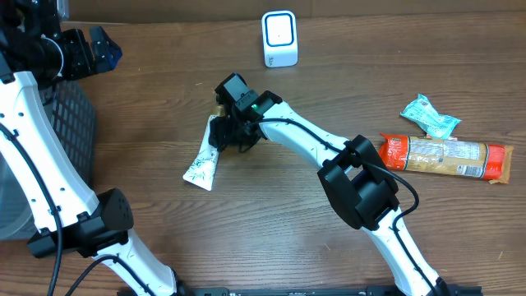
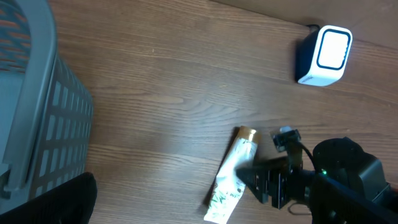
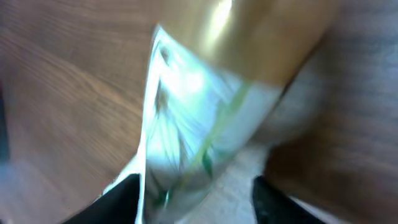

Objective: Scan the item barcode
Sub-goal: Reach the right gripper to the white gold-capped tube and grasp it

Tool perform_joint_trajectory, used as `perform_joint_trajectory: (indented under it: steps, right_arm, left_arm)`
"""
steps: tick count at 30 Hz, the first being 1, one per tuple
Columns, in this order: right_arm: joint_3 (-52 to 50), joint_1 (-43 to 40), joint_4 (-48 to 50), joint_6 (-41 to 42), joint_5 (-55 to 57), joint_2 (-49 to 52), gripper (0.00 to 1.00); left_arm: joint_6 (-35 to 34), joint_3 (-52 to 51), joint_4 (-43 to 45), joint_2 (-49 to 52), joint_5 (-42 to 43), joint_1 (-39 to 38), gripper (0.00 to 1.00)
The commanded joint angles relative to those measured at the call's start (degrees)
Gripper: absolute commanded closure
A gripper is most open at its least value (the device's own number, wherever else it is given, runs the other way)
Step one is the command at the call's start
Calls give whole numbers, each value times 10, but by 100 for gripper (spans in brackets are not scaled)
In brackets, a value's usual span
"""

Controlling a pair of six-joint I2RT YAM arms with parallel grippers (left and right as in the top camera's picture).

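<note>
Surface: brown wood-grain table (image 1: pixel 148 99); grey slatted basket (image 1: pixel 70 123) far left of the white scanner (image 1: pixel 279 39).
Tube (image 1: pixel 200 168): white with green print and a gold cap, lying flat, front-left of the scanner.
Right gripper (image 1: pixel 228 138): astride the tube's cap end; blur hides any pinch.
Left gripper (image 1: pixel 107 45): spread, empty, far left of the scanner.

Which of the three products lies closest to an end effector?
The white gold-capped tube, under the right end effector; the teal packet and orange pack lie far aside.
</note>
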Motion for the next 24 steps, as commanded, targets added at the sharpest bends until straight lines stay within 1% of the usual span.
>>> perform_joint_trajectory:
  steps: [1, 3, 5, 6, 7, 12, 14, 20, 24]
  right_arm:
    - [16, 0, -14, 1, -57, 9, 57]
    - [16, 0, -41, 1, -62, 9, 64]
    - [16, 0, -70, 1, -62, 9, 78]
    - [16, 0, -90, 1, -62, 9, 92]
    - [16, -2, -101, 1, -62, 9, 96]
    - [17, -19, -135, -20, -61, -9, 96]
    - [18, -26, -152, -28, -35, -30, 96]
    - [18, -23, -230, -32, 153, -97, 96]
    - [18, -4, -299, -34, 299, -108, 96]
  left_arm:
    - [11, 1, -1, 1, 4, -4, 0]
    - [11, 1, -1, 1, 4, -4, 0]
    - [11, 1, -1, 1, 4, -4, 0]
    - [11, 1, -1, 1, 4, -4, 0]
    - [11, 1, -1, 1, 4, -4, 1]
    - [11, 1, -1, 1, 4, -4, 0]
    - [11, 1, -1, 1, 4, -4, 0]
    - [11, 1, -1, 1, 4, -4, 0]
    - [11, 1, -1, 1, 4, -4, 0]
